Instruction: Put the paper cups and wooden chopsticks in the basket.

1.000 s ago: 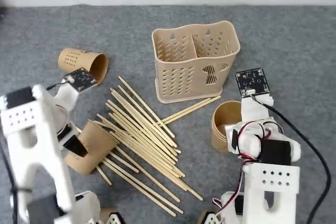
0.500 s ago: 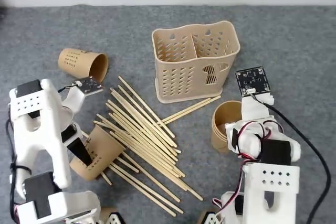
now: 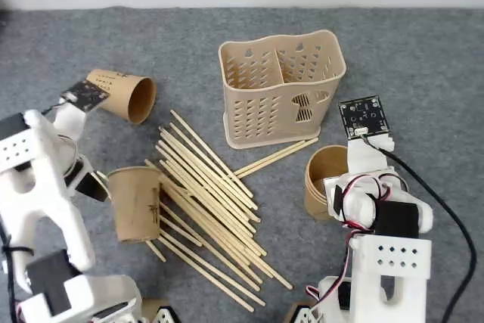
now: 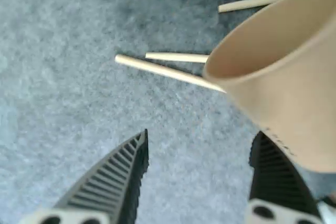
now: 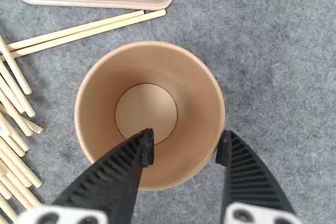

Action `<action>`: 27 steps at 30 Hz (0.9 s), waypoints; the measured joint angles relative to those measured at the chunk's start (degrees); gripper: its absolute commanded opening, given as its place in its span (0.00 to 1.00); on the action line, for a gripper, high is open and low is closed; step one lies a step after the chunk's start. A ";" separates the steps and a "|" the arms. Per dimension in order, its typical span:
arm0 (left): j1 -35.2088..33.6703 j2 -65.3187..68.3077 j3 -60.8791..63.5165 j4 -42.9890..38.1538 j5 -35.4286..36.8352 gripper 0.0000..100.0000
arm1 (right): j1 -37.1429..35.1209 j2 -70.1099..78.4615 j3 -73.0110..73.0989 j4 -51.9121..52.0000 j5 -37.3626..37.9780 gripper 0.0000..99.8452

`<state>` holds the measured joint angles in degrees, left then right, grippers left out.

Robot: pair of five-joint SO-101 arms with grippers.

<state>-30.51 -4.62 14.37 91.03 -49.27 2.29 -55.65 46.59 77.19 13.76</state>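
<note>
Right end effector [image 5: 185,142]: open, 1 finger inside the upright brown paper cup [image 5: 147,108], 1 outside its wall.
That cup: on the grey felt surface [image 3: 423,73], just beside the beige slotted plastic basket [image 3: 281,88], which lies beyond it.
Left end effector [image 4: 201,139]: open, 2nd brown cup [image 4: 283,77] by 1 fingertip, lying on the wooden chopsticks [image 3: 208,187].
Nearer arm to basket: right, I'd say.

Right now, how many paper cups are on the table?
3. One paper cup lies on its side at the far left, one lies by the chopsticks beside the left gripper, one stands upright at the right gripper.
</note>
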 measured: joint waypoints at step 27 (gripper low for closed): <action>10.46 -0.09 -0.62 1.93 6.24 0.29 | 0.00 0.00 0.00 0.00 0.00 0.21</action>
<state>-20.04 -4.70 13.76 92.97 -43.03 2.29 -55.65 46.59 77.19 13.76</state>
